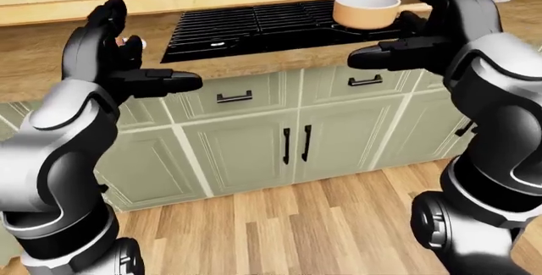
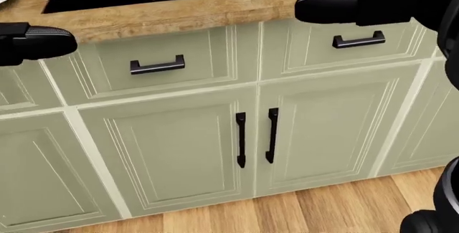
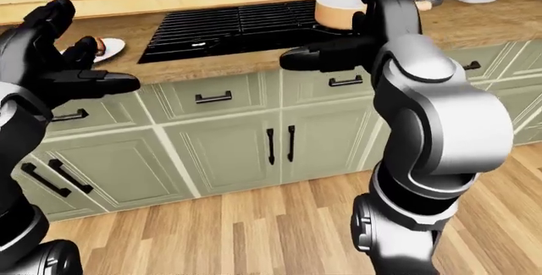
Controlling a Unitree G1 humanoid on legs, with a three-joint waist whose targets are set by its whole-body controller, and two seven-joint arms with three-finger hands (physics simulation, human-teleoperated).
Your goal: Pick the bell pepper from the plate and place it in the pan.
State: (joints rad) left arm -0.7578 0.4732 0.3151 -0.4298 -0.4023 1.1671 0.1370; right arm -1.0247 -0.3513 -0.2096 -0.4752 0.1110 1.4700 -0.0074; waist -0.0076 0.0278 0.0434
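While both arms hang raised short of the pale green cabinet fronts (image 2: 172,152), neither hand grasps anything: the black three-finger left hand (image 3: 63,65) and the black right hand (image 1: 415,40) are spread, fingers released.

In the right-eye view a small white plate (image 3: 112,48) sits on the light wooden countertop (image 1: 33,53) just left of the black grated cooktop (image 1: 254,24), largely hidden behind the left hand. A brownish lump on the plate may be the bell pepper, but it is too small and too covered to be sure. The orange, cream-lined pan (image 1: 366,10) rests on the cooktop's right part, close behind the right hand.

My judgement is that the left arm's own bulk hiding the plate could spoil the reach, nudging the plate or missing the pepper. A swinging right hand could also knock the pan.

No brand, label or writing is legible anywhere.
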